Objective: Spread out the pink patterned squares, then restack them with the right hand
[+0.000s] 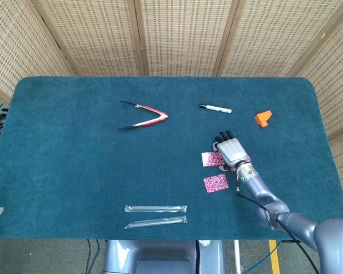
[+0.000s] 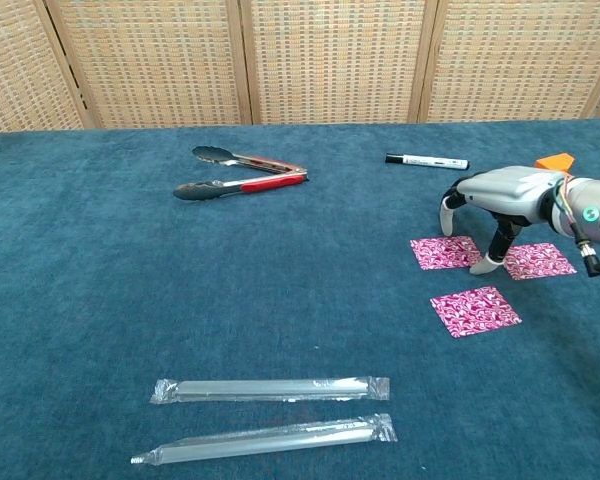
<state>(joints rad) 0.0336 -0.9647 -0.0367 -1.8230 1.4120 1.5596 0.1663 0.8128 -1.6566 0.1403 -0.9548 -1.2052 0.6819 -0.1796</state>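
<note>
Now three pink patterned squares (image 2: pixel 475 310) lie apart on the worktop (image 2: pixel 100 330), right of centre. Above the upper two arches the right hand (image 2: pixel 502 190), fingers spread and empty, thumb tip touching down between them.

Both views are evenly and brightly lit by soft, diffuse light that seems to come from above. Shadows are faint: only a small dark patch sits under the right hand (image 2: pixel 500 200) and thin edges under the tongs (image 2: pixel 242 171). The teal surface (image 1: pixel 74 148) shows no glare, though the two clear plastic sleeves (image 2: pixel 270 390) catch slight highlights. Focus is sharp throughout, with no motion blur and little edge distortion.
</note>
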